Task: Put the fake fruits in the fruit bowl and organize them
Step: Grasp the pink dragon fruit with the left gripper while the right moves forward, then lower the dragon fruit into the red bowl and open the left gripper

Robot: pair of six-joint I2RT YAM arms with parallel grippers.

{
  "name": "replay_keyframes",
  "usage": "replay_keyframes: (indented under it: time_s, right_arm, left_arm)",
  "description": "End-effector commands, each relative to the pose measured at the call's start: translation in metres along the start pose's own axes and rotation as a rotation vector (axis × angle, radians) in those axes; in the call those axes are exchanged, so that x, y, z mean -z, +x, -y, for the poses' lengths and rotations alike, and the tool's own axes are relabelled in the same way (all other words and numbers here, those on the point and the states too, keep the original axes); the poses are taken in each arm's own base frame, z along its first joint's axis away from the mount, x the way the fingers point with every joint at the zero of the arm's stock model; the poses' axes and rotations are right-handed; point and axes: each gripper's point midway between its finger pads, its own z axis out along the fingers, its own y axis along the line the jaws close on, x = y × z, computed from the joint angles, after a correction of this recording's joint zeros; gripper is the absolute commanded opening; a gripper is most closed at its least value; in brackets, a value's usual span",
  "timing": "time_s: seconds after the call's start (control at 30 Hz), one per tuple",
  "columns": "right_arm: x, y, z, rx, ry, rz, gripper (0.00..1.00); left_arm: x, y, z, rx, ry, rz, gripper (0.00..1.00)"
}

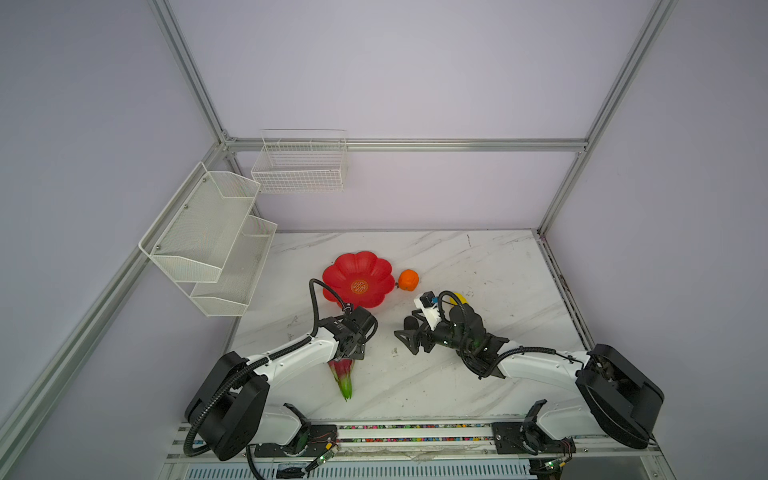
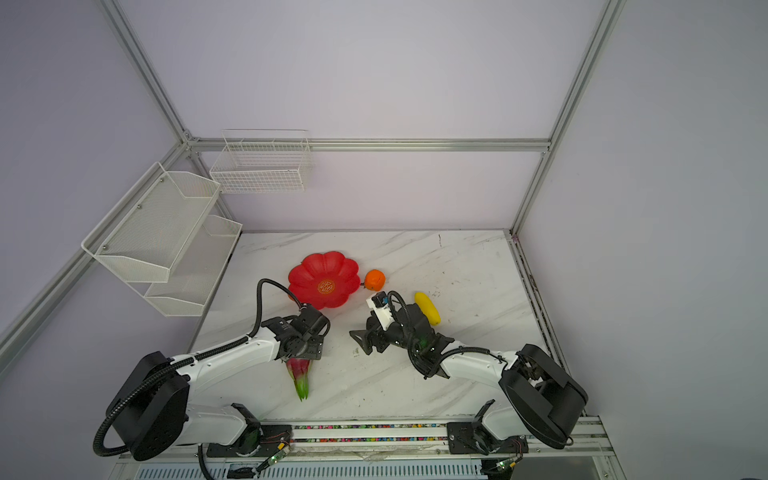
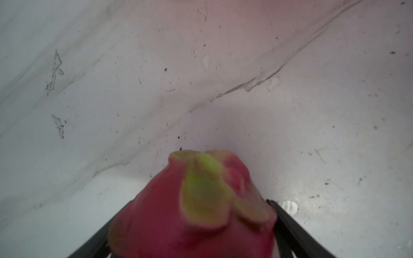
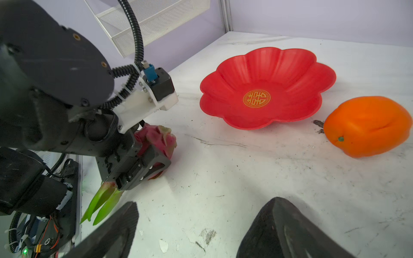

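Note:
A magenta dragon fruit (image 1: pixel 343 376) (image 2: pixel 300 374) (image 4: pixel 156 138) with green tips lies on the marble table near the front. My left gripper (image 1: pixel 353 353) (image 3: pixel 197 203) is closing on its fat end, and the fruit (image 3: pixel 190 212) fills the gap between both fingers. The red scalloped fruit bowl (image 1: pixel 361 264) (image 2: pixel 328 266) (image 4: pixel 268 67) stands empty behind it. A round orange (image 1: pixel 408 280) (image 2: pixel 375 279) (image 4: pixel 366 127) rests just right of the bowl. A yellow mango (image 2: pixel 428 308) (image 1: pixel 459 297) lies behind my right arm. My right gripper (image 1: pixel 405 334) (image 4: pixel 204 203) hovers open and empty at mid-table.
Two white mesh shelves (image 1: pixel 208 237) and a wire basket (image 1: pixel 299 166) hang on the left and back walls, above the table. The frame post (image 1: pixel 552 208) marks the far right corner. A rail with the arm bases (image 1: pixel 415 432) runs along the front edge.

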Motion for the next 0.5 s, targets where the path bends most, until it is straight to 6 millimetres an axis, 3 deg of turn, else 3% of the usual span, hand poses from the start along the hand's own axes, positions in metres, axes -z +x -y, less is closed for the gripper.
replay_keyframes:
  time_s: [0.0,0.17,0.3,0.43,0.47]
  right_arm:
    - [0.0,-0.012,-0.002,0.023,-0.004,0.045,0.97]
    - [0.001,-0.013,0.016,-0.019,0.057,0.059,0.97]
    - [0.005,-0.016,0.036,-0.079,0.107,0.094,0.97]
    - [0.005,-0.014,0.042,-0.083,0.128,0.113,0.97]
    - [0.006,-0.016,0.042,-0.082,0.129,0.122,0.97]
  left_arm:
    - [0.037,-0.04,0.016,0.07,0.12,0.106,0.72]
    - [0.079,-0.07,0.023,0.096,0.237,0.219,0.65]
    - [0.103,-0.121,0.026,0.062,0.255,0.38,0.65]
    - [0.095,-0.177,0.022,0.075,0.242,0.4,0.66]
    - [0.083,-0.191,0.022,0.075,0.227,0.38,0.67]
